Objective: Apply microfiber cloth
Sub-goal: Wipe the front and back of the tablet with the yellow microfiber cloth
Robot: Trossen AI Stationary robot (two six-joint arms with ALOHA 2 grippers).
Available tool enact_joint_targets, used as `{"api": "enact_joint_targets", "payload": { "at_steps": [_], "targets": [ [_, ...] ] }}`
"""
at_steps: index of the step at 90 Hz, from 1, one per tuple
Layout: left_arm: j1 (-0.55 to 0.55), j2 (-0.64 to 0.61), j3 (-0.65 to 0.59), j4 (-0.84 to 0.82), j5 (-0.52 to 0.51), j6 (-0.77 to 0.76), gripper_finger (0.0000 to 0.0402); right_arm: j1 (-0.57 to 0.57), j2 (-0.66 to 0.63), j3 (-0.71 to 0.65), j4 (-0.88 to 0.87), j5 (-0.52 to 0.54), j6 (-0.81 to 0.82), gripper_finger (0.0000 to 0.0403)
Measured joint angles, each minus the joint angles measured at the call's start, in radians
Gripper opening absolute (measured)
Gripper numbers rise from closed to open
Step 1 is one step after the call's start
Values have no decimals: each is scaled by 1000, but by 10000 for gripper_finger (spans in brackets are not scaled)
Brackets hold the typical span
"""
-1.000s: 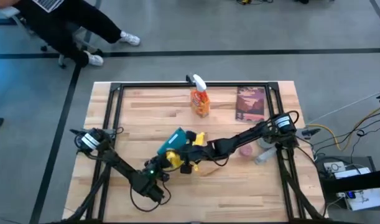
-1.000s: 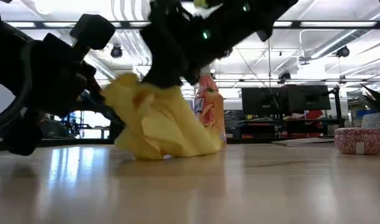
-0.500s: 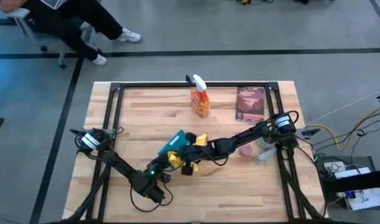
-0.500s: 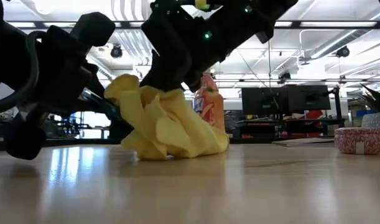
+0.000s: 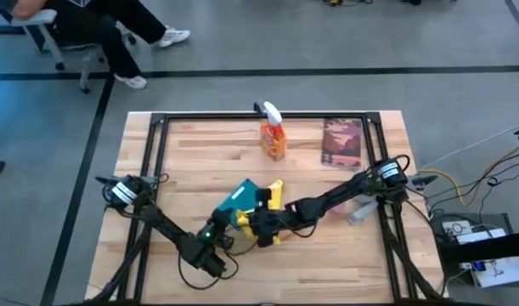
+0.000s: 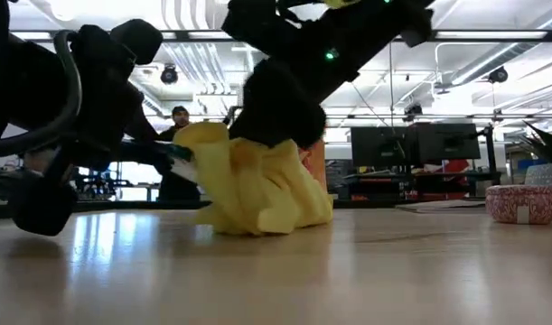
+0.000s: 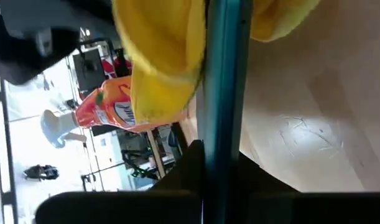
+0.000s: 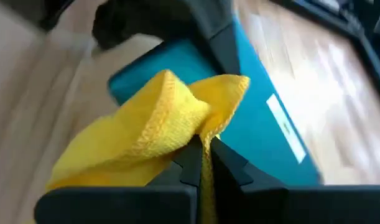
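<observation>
Cloth movement, high view: the right gripper [image 5: 261, 228], clamped on the microfiber cloth [image 5: 267, 204], had travelled nearer the front edge of the table [image 5: 140, 161] than half a second before, dragging the cloth along the teal tablet [image 5: 235, 197]. The left gripper [image 5: 217, 238] kept its place at the tablet's near end, fingers closed on its edge. Orange spray bottle [image 5: 273, 136] and book [image 5: 341, 141] lay untouched at the far side.

Low view: the cloth [image 6: 257, 185] stood bunched on the table, shifted right of its earlier position, the right arm pressing down onto it from above.

Left wrist view: the tablet's teal edge [image 7: 222, 93] ran between this gripper's own fingers, yellow cloth [image 7: 158, 62] draped over it; spray bottle [image 7: 109, 109] beyond.

Right wrist view: fingers [image 8: 193, 158] pinched together on a fold of cloth [image 8: 146, 143], which rested on the teal face [image 8: 264, 143].

Judgement: a wiping stroke was under way; the tablet was only partly covered.
</observation>
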Motion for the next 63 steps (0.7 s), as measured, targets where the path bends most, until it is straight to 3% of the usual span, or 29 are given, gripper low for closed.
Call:
{"api": "enact_joint_targets", "payload": {
  "at_steps": [12, 25, 45, 55, 63],
  "targets": [
    [1, 0, 0, 49, -2, -72, 10, 35, 0, 0, 9, 185, -32, 13],
    [2, 0, 0, 112, 34, -76, 10, 32, 0, 0, 10, 331, -38, 64],
    [2, -2, -5, 139, 45, -87, 10, 48, -1, 28, -12, 312, -84, 181],
    [2, -4, -19, 147, 38, -130, 10, 91, -30, 64, -217, 306, -106, 234],
    [2, -6, -31, 159, 33, -150, 10, 124, -65, 86, -359, 305, -32, 261]
  ]
}}
